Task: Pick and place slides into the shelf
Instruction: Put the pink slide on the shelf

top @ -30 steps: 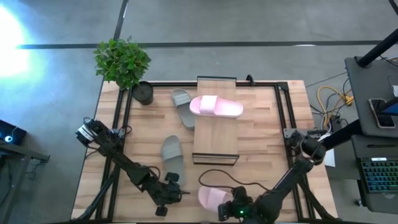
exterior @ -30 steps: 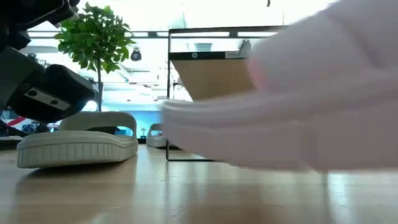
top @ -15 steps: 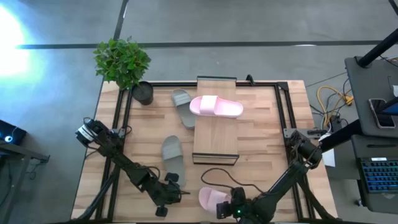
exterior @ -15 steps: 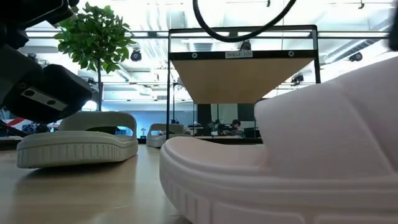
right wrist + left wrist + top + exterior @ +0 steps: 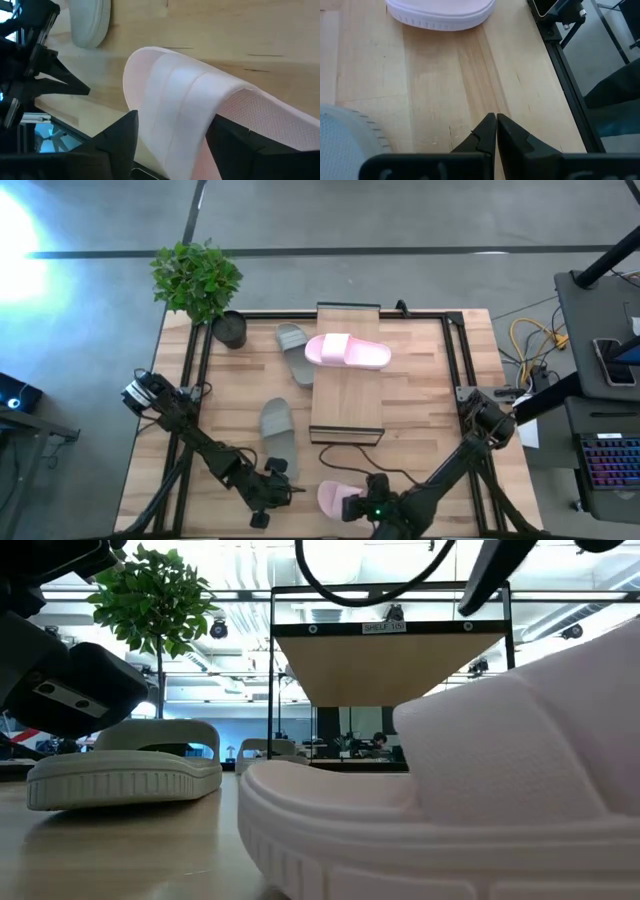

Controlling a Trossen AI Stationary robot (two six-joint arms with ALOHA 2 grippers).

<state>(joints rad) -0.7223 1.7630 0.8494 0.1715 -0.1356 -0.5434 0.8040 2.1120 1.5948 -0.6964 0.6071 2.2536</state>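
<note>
We see the right gripper, fingers spread astride a pink slide near the table's front edge; the left gripper, fingertips together, empty, rests beside a grey-green slide

Right gripper jaws spread around pale pink slide, one dark finger on each side of its strap. Grey-green slide lies farther off on the table; other arm nearby.
</note>
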